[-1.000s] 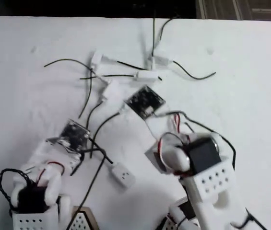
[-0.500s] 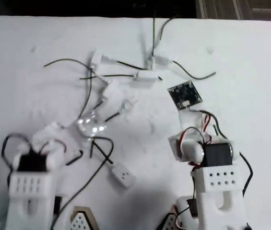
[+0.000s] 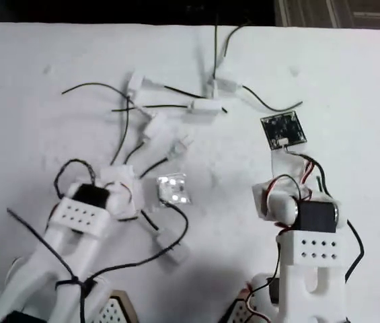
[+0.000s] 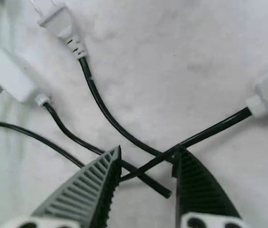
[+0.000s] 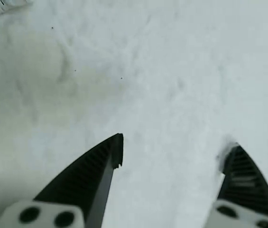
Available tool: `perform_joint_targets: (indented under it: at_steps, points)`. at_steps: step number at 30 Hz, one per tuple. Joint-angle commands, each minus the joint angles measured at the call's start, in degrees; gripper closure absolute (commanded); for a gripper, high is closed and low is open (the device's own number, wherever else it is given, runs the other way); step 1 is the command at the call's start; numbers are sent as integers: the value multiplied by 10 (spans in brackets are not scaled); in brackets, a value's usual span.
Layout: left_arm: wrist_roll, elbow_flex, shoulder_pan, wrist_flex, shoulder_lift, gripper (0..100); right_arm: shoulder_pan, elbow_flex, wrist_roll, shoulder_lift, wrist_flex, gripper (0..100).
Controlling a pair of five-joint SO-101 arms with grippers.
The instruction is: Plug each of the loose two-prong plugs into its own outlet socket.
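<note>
The left gripper [image 4: 148, 153], at seven o'clock on the table [image 3: 351, 81], gapes over crossed black cords [image 4: 98, 99], gripping nothing. The right gripper [image 5: 175, 142], at five o'clock, stands wide apart, empty.

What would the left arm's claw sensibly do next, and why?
Probably move on to the white two-prong plug before closing. The left gripper is open, its jaws astride crossed black cables, so shutting here would likely pinch cable, not the plug.

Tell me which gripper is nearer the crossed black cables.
Left. The left gripper hangs over the crossed black cables; the right gripper is apart, over the white table.
</note>
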Motion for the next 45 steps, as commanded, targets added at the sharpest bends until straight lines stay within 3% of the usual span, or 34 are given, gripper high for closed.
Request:
perform_joint_targets:
  at_steps: [1,11,21,27,31,33,40,45]
  points:
    - [-9,-6,29,-25,37,831,8,-3,2,-14,-8,690]
    - [-7,-59,22,-20,136,745,8,-3,2,-12,-7,690]
    - [11,-100,33,-18,194,746,7,-2,2,-13,-7,690]
    - [17,-203,35,60,292,749,7,-2,2,-14,-7,690]
    - [20,-247,45,106,346,885,7,-2,2,-14,-7,690]
    - [54,-249,59,114,354,987,7,-2,2,-14,-7,690]
    - [226,-246,64,140,248,978,7,-3,2,-14,-8,690]
    - [355,-302,67,273,130,978,8,-3,2,-14,-8,690]
